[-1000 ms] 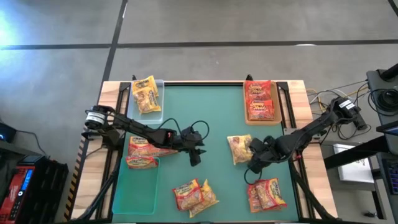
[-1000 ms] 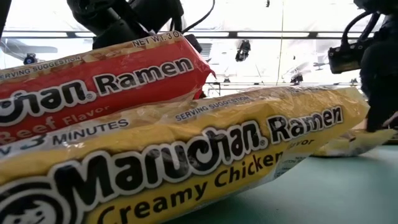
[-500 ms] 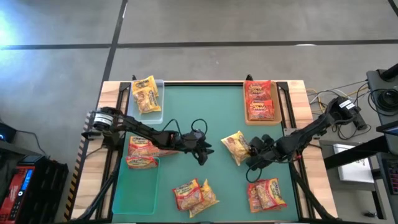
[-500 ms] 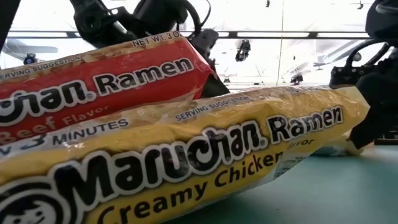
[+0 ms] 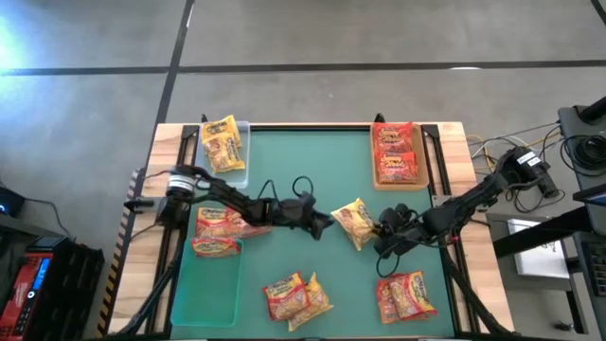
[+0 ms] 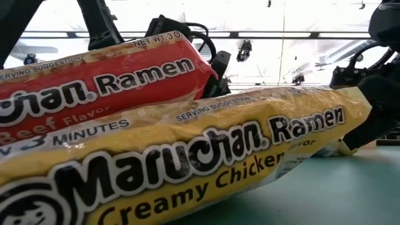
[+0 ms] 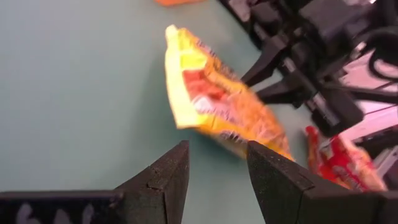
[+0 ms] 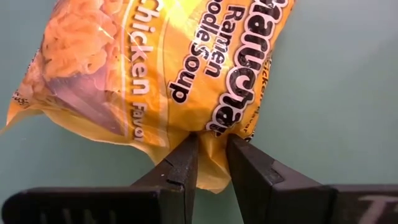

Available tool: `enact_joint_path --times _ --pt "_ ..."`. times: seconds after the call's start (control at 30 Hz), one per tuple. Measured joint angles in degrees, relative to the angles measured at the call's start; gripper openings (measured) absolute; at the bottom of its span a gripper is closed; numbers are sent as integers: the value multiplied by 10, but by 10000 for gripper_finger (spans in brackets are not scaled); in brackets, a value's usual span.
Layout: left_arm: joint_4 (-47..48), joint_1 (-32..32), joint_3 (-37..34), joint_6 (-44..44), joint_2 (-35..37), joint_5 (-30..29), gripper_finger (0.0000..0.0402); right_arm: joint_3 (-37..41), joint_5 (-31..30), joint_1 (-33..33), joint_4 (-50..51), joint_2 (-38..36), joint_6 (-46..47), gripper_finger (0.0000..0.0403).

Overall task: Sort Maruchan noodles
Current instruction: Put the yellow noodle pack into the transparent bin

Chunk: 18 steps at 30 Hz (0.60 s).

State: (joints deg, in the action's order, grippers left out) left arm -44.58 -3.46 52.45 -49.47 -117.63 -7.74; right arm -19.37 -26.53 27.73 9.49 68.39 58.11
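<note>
A yellow Maruchan chicken packet (image 5: 353, 223) sits mid-table between my two grippers. My right gripper (image 5: 382, 234) is shut on it from the table's right side. The left wrist view shows the same packet (image 7: 217, 106) just beyond my left gripper (image 7: 217, 171), which is open and reaches in from the left (image 5: 324, 224) without touching it. The right wrist view shows the packet's printed face (image 8: 155, 62). Other packets lie on the table and in trays. My right gripper pinches the yellow packet between its two fingers at the crimped edge of one end (image 8: 210, 138). The fingers come steeply slanted downward from the table's right side. The packet sticks out ahead of the fingers toward the left gripper; I cannot tell whether its far end touches the table.
A clear tray holds yellow packets (image 5: 222, 144) at the far left. A tan tray holds red packets (image 5: 396, 153) at the far right. A green tray holds red-orange packets (image 5: 216, 232) at the left. Loose packets lie near the front (image 5: 295, 296) (image 5: 407, 296) and fill the low view (image 6: 156, 156).
My left gripper has travelled toward the table's right, closing on the yellow packet. My right gripper has carried the packet a little toward the table's left and turned it, so that its free end now points at the left gripper.
</note>
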Motion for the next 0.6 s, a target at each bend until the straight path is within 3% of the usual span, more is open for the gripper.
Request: enact_joint_path --times 0.6 --pt "-7 68 0 3 -3 107 143 -1 -6 0 -20 1 -51 79"
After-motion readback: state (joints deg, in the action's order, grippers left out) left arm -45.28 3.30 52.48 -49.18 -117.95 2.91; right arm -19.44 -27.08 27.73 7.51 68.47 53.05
